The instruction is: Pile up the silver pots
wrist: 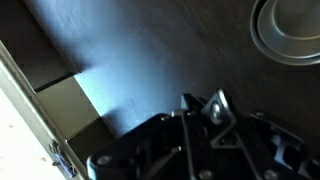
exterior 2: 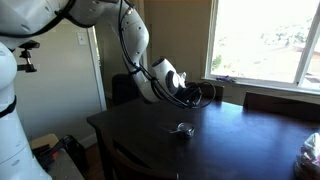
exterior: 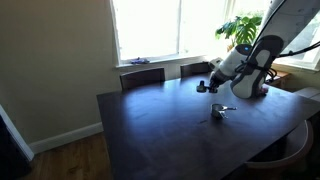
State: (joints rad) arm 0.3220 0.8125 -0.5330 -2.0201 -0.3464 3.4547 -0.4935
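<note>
A tiny silver pot (exterior: 222, 111) stands alone on the dark table (exterior: 160, 130); it also shows in an exterior view (exterior 2: 183, 129). My gripper (exterior: 203, 85) hangs low over the table's far side, apart from that pot, and shows in an exterior view (exterior 2: 196, 93). In the wrist view a round silver pot (wrist: 290, 28) lies at the top right, ahead of the jaws (wrist: 205, 112). The jaws are drawn together with nothing clearly between them. Other pots are out of view.
Two chairs (exterior: 142, 76) (exterior: 195, 69) stand at the table's window side. A potted plant (exterior: 240, 30) is by the window. A pale heap (exterior 2: 310, 152) sits at a table corner. The table's edge (wrist: 40, 85) runs close to the gripper.
</note>
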